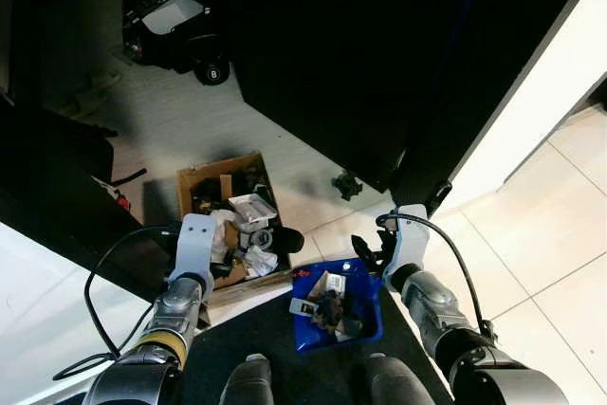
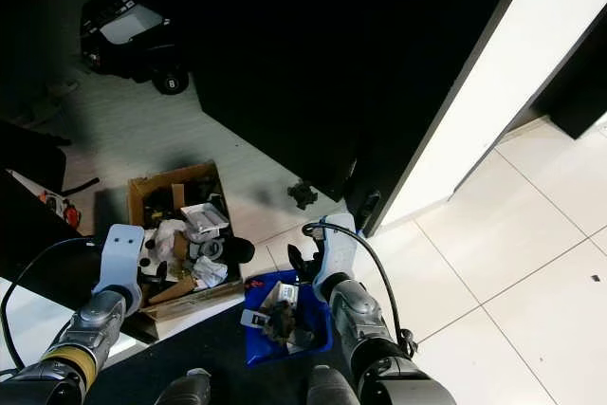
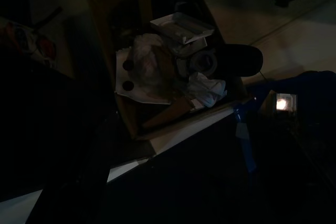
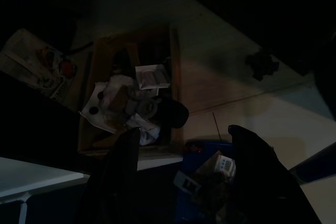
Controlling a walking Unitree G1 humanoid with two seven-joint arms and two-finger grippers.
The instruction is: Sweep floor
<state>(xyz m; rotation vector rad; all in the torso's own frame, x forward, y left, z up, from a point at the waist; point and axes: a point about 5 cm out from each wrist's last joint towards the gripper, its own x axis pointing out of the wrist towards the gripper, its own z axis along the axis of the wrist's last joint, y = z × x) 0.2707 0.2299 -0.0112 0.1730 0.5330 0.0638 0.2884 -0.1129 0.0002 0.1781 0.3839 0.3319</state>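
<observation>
1. Nearest you, the blue dustpan (image 1: 365, 324) sits low between your arms, loaded with scraps and small debris.
2. Your right claw (image 4: 184, 145) hangs high above the dustpan, its two fingers (image 4: 252, 156) spread apart, holding nothing.
3. Your left claw (image 1: 194, 239) is over the cardboard box (image 1: 190, 182); you cannot tell its opening.
4. The box, full of rubbish, rests on the floor (image 1: 531, 263).
5. Farther off stands a black toy car (image 1: 171, 21).

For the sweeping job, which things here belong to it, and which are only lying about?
Belong to the job:
blue dustpan, full of debris
cardboard box, stuffed with rubbish
right pincer, high above the dustpan's far rim
small dark scrap on the floor

Just lying about:
black toy car
red-marked item to the left of the box
</observation>
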